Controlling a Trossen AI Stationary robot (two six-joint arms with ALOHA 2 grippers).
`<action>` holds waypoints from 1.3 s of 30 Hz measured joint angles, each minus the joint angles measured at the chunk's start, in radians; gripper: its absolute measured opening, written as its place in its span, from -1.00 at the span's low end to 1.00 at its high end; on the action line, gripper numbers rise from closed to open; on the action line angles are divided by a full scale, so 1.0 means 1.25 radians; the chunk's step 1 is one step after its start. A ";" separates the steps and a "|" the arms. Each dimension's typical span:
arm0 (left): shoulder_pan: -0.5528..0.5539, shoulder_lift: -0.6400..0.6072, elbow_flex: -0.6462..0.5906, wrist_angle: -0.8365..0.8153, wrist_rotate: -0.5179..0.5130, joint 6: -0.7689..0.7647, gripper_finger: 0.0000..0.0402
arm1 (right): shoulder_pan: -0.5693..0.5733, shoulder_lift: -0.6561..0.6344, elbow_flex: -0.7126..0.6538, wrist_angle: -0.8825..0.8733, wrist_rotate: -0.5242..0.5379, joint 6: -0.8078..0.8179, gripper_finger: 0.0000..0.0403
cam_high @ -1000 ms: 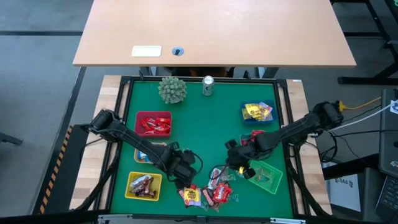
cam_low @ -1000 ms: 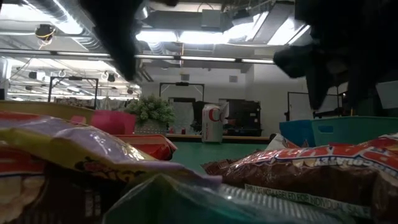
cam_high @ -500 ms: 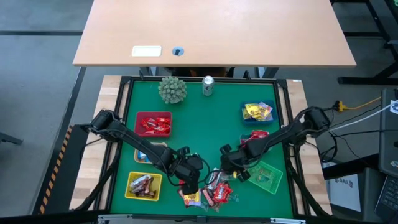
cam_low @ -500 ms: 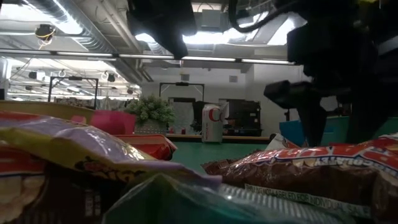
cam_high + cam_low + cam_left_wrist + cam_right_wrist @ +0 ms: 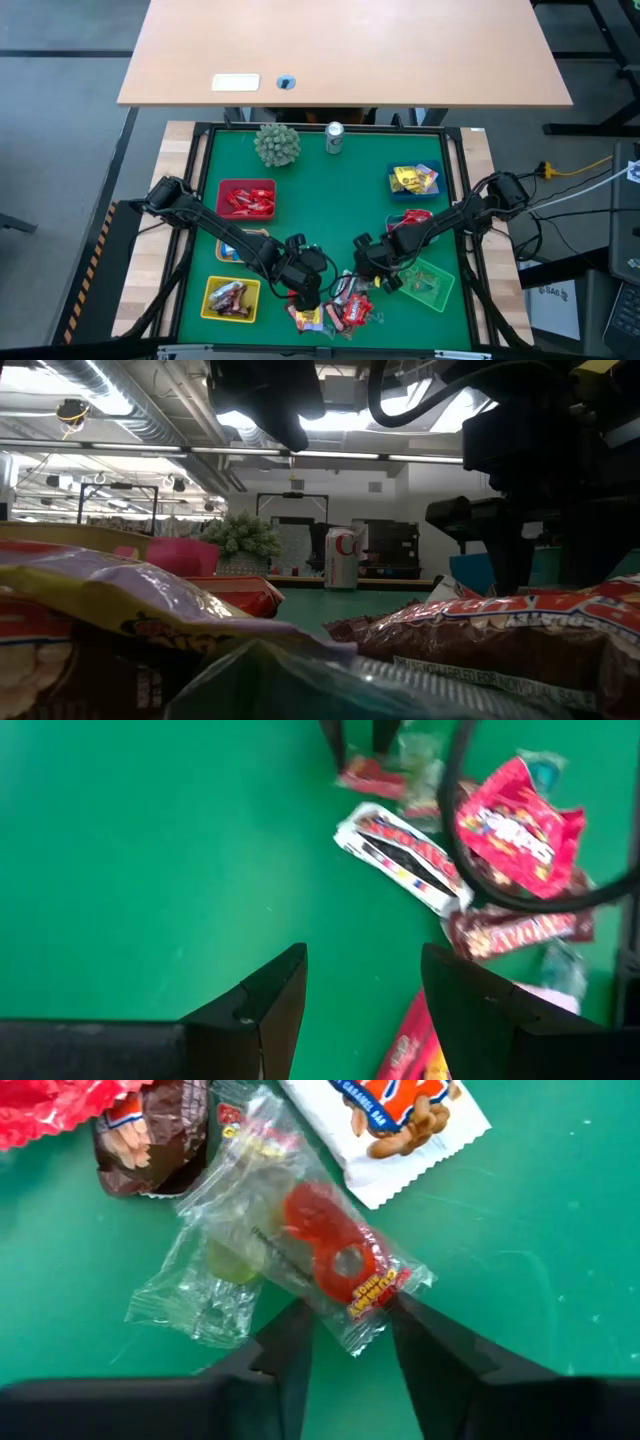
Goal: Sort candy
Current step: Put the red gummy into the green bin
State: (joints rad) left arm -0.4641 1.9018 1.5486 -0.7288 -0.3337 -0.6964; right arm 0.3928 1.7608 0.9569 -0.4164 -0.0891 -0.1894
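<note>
While reaching low, right claw straddles candy.

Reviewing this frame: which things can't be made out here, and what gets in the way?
- High view: the pile of candy is partly covered by both arms; single wrappers are too small to read.
- High view: a basket by the left arm is mostly hidden under it.
- Right wrist view: whether the right tool already pinches the clear gummy packet.
- Low view: near wrappers are blurred.
</note>
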 joint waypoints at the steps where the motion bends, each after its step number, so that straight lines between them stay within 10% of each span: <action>1: -0.001 0.000 0.000 0.000 -0.012 0.000 -0.09 | 0.000 0.000 0.000 0.000 0.000 0.000 -0.37; 11: -0.001 0.000 0.000 0.001 -0.041 0.000 -0.09 | 0.000 -0.006 -0.001 0.000 -0.019 0.000 -0.97; 24: -0.001 0.000 0.000 0.010 -0.041 0.000 -0.09 | 0.022 -0.157 0.072 -0.262 -0.027 0.128 -0.96; 39: -0.001 0.000 0.000 0.022 -0.041 0.000 -0.09 | 0.251 -0.224 0.085 -0.597 0.042 0.476 -0.99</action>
State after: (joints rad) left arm -0.4652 1.9018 1.5486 -0.7017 -0.3855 -0.6960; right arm 0.7062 1.4811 1.0634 -1.1624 -0.0367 0.4062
